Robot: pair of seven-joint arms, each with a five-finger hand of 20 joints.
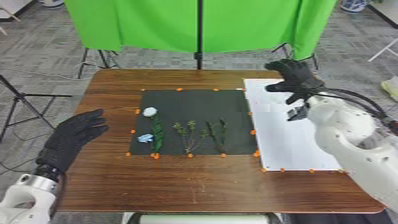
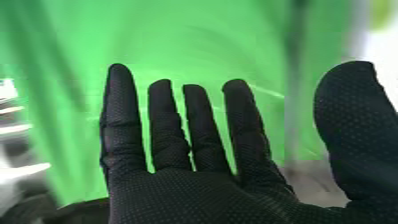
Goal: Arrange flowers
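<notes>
In the head view, a white flower (image 1: 150,111) and a light-blue flower (image 1: 146,138), with one green leafy stem beside them, lie at the left of a dark mat (image 1: 195,97). Thin greenish sprigs (image 1: 189,137) lie near the mat's middle, and darker green stems (image 1: 218,134) to their right. My left hand (image 1: 73,134) is over the table's left edge, fingers relaxed, apart from the flowers. Over the far end of the white board, my right hand (image 1: 298,80) holds nothing. The right wrist view has the right hand (image 2: 204,195) open, its fingers straight and thumb spread.
A white board (image 1: 289,137) lies to the right of the mat on the brown table (image 1: 115,185). Orange markers line the edges of mat and board. Behind the table hangs a green cloth (image 1: 142,25) on a black stand.
</notes>
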